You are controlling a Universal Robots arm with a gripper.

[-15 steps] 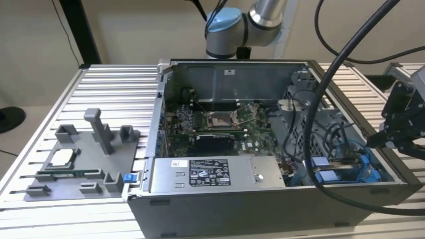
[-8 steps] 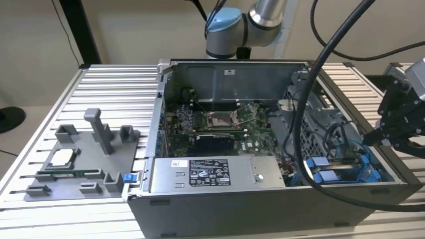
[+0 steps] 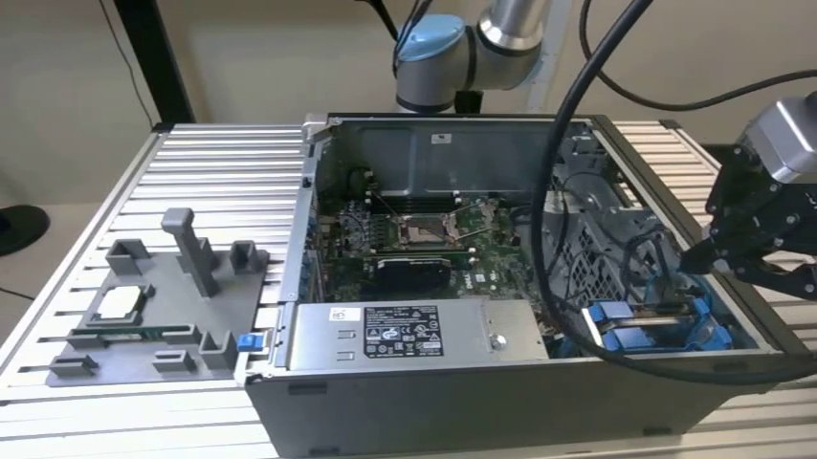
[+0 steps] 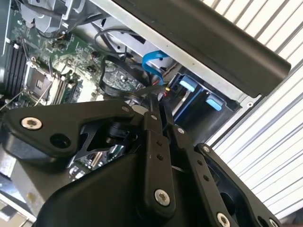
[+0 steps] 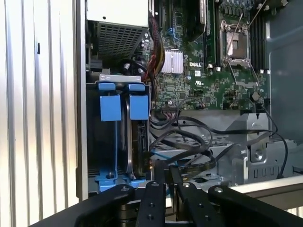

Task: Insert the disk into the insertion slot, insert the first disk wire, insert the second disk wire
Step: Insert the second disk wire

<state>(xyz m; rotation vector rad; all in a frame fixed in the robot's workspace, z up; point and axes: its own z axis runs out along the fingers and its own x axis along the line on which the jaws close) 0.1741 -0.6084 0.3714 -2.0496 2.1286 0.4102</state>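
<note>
**Ribbed table with case and fixture**

A table (image 3: 217, 158) of ribbed silver metal slats carries everything. An open computer case (image 3: 511, 392) sits on it toward the exterior view's right, its side off. Just beside the case, on the exterior view's left, lies a flat grey fixture plate (image 3: 153, 335) with upright posts and small holders. The slats (image 5: 38, 118) also run alongside the case wall in the first wrist view.

In the second wrist view, the black pincer (image 4: 158, 101) had its fingers closed together toward twelve o'clock, over dark cables (image 4: 118, 78), with the green motherboard (image 4: 61, 61) at ten o'clock and blue tabs (image 4: 214, 101) at two o'clock.
</note>
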